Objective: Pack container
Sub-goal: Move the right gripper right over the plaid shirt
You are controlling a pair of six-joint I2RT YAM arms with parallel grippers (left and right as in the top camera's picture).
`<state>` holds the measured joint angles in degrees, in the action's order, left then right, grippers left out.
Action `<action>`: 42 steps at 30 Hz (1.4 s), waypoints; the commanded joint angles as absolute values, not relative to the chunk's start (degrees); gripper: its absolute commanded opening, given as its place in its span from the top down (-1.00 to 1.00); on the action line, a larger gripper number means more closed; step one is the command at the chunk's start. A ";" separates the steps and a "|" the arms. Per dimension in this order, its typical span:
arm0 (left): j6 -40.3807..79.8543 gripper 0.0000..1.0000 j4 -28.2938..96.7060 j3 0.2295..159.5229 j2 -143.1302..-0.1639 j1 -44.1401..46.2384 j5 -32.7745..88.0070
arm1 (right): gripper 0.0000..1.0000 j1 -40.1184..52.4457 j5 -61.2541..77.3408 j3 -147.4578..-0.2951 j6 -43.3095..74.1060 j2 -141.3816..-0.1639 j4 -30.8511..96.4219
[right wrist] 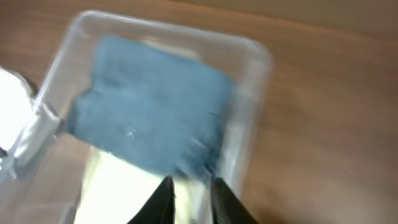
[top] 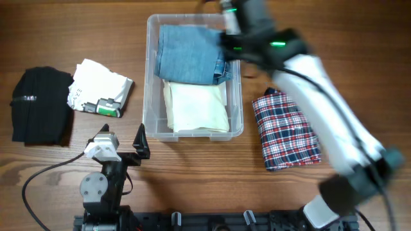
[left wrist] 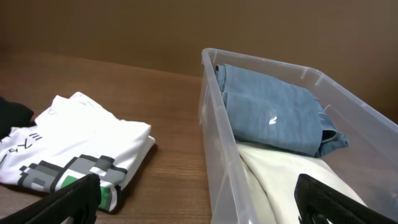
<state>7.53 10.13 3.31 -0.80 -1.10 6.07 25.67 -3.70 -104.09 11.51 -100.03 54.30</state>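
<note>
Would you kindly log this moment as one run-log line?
container: jeans, cream cloth | right gripper: parted above container | left gripper: open | outside: plaid cloth, white shirt, black cloth

A robot lab bench: a wood-grain worktop [top: 192, 173], arm bases [top: 96, 189] on a black rail [top: 212, 221] along the bottom edge, a bare brown wall [left wrist: 124, 31] behind, and folded clothes [top: 286, 131] around a clear container [top: 151, 77].

Three views, one shared container [top: 149, 77]
Overhead looks straight down over the whole table [top: 205, 179]; left wrist sits low beside the container, right wrist close above it.
</note>
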 commanded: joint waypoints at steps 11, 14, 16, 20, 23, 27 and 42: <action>6.22 -0.99 10.13 3.03 -0.38 -0.84 5.96 | 0.00 11.99 -2.52 -102.43 30.57 -92.07 83.29; 6.20 -1.00 10.13 3.03 -0.38 -0.84 5.96 | -0.10 9.78 -1.56 -100.27 32.99 -92.07 84.53; 6.20 -1.00 10.13 3.03 -0.38 -0.84 5.96 | -0.36 8.62 1.43 -98.41 33.45 -92.03 84.60; 6.20 -1.00 10.13 3.03 -0.38 -0.84 5.96 | -0.46 6.81 5.65 -95.35 36.84 -92.03 85.97; 6.20 -0.99 10.13 3.03 -0.38 -0.84 5.96 | -0.56 5.80 5.56 -94.06 42.63 -92.03 88.49; 6.20 -1.00 10.13 3.03 -0.38 -0.84 5.96 | -0.58 4.99 4.56 -92.55 50.39 -92.01 92.16; 6.20 -0.99 10.13 3.03 -0.38 -0.84 5.96 | -0.73 5.02 -4.14 -76.42 28.38 -91.05 81.78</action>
<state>7.53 10.15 3.33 -0.80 -1.10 6.07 5.15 -2.11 -79.88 38.44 -92.29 84.49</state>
